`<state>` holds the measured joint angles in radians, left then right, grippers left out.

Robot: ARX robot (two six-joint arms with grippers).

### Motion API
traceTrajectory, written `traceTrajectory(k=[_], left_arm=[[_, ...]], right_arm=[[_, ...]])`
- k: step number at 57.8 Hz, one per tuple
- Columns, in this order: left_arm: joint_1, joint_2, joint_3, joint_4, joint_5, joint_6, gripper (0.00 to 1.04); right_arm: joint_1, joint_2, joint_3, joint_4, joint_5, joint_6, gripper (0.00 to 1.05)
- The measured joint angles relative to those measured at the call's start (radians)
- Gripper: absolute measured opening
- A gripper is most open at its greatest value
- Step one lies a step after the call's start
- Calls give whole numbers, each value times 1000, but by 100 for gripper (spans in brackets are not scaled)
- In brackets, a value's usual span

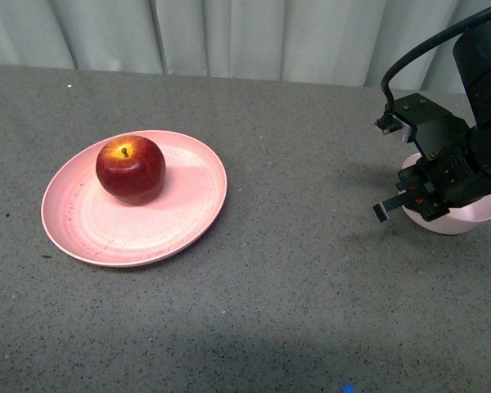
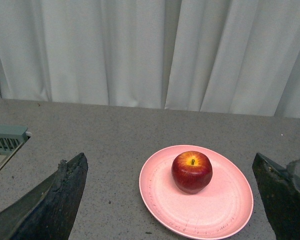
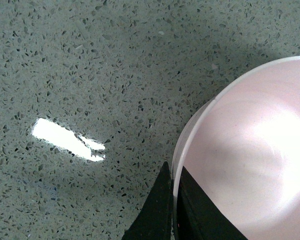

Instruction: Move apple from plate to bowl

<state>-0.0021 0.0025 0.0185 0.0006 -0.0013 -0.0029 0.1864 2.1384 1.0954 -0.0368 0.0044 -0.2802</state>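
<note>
The dark red apple [image 1: 131,169] sits on the salmon-pink plate [image 1: 180,213] at the left of the grey table. Both also show in the left wrist view, apple [image 2: 192,171] on plate [image 2: 220,210]. My left gripper [image 2: 172,200] is open and empty, its dark fingers [image 2: 55,200] spread wide, short of the plate. The pale pink bowl [image 1: 462,219] stands at the far right, mostly hidden by my right arm. My right gripper [image 3: 174,200] is shut on the bowl's rim [image 3: 200,130], one finger outside and one inside the wall. The bowl is empty.
A pale curtain hangs behind the table's far edge. A grey slatted object [image 2: 5,139] shows at one edge of the left wrist view. Bare grey speckled table lies between plate and bowl [image 1: 311,213].
</note>
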Motion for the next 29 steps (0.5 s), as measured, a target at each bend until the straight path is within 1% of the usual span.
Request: traceTrajectory(k=[8, 14, 23, 29], left_arm=[[0, 0, 0, 0, 0, 0, 98], [0, 0, 0, 0, 0, 0, 98], [0, 0, 0, 0, 0, 0, 98], [0, 0, 0, 0, 0, 0, 98]], right_arm=[[24, -36, 9, 2, -66, -2, 1], [60, -55, 36, 0, -110, 0, 1], [132, -54, 112, -28, -160, 32, 1], [194, -21, 184, -61, -170, 51, 1]])
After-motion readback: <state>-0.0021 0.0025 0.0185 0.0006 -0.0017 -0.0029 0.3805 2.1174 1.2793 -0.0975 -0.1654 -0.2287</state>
